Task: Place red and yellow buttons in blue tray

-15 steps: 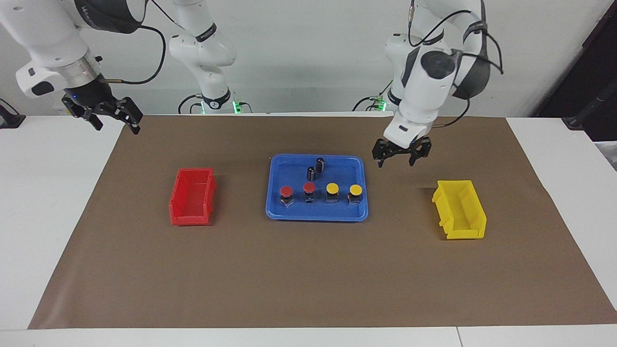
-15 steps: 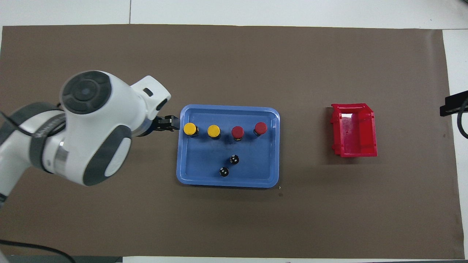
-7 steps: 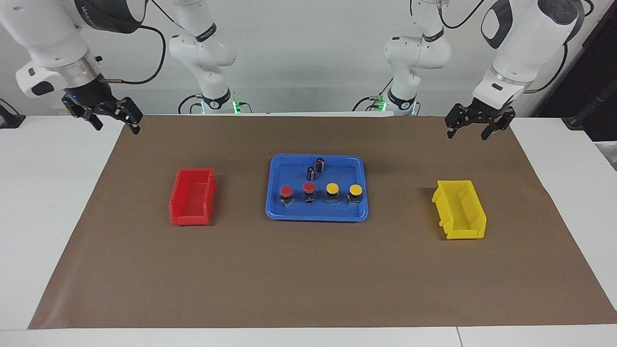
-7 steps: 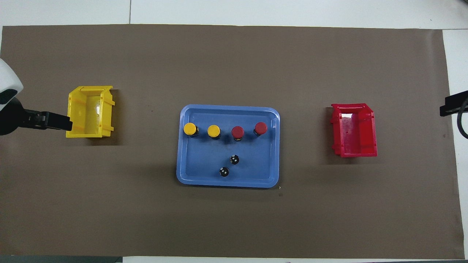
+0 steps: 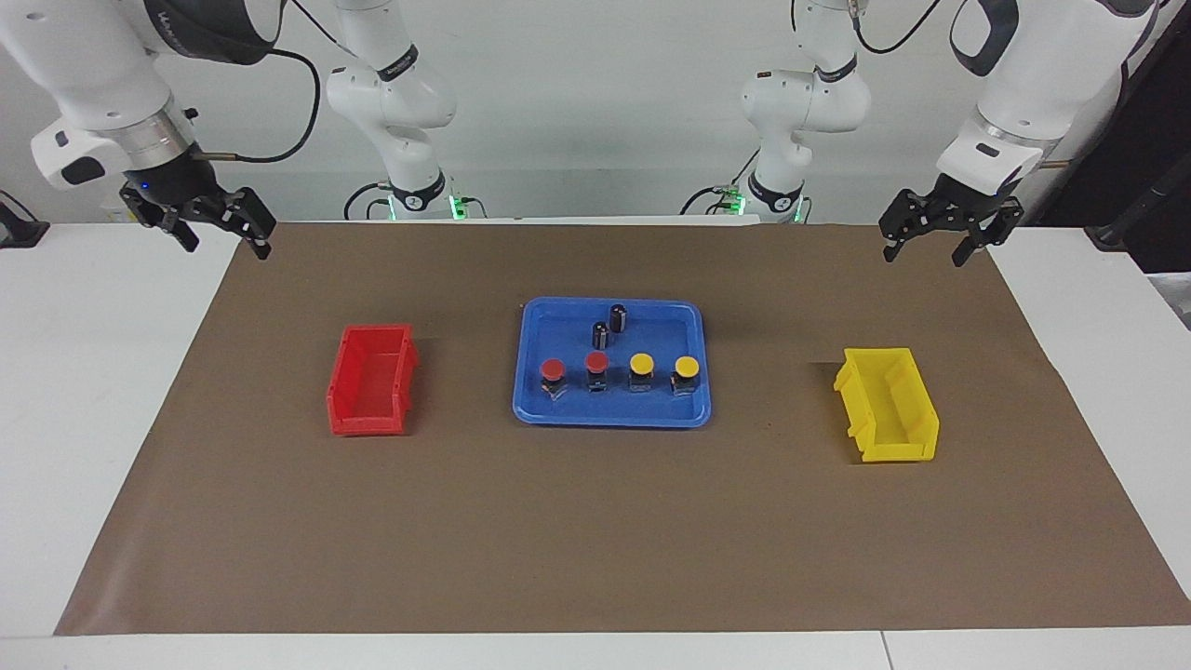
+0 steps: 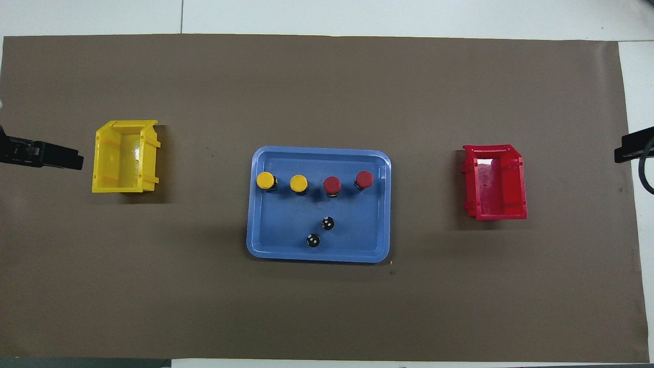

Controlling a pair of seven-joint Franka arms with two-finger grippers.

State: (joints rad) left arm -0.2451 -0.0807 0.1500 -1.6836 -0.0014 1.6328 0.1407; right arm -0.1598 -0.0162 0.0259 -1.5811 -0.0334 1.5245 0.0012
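**A:** While the right arm hangs idle and the left one moves, log the layout, biggest item first. What covers the table (image 5: 112,391)?

**B:** Brown paper sheet (image 5: 595,521) over most of the white top. At its middle sits the blue tray (image 5: 609,416), flat, low rim, rounded corners.

**A:** Bins?

**B:** Two, well apart from the tray. Red bin (image 5: 370,379) toward the right arm's end, yellow bin (image 5: 889,404) toward the left arm's end. Nothing shows inside either one.

**A:** Grippers?

**B:** Left gripper (image 5: 938,245) is raised over the paper's edge at its own end of the table, fingers spread, holding nothing. Right gripper (image 5: 223,239) is raised over the paper's edge at the other end, fingers likewise spread, holding nothing. In the overhead view only a dark tip of each shows at the frame's sides.

**A:** Tray contents?

**B:** All four buttons stand in it, upright, in one row across the half farther from the robots. The two red buttons (image 5: 553,370) (image 5: 596,362) are on the side toward the red bin; the two yellow buttons (image 5: 641,363) (image 5: 686,367) are on the side toward the yellow bin. Each is apart from its neighbour.

**A:** Anything else in there?

**B:** Two dark cylinders (image 5: 618,316) (image 5: 600,334) with no coloured caps, upright, close together, nearer to the robots than the row.
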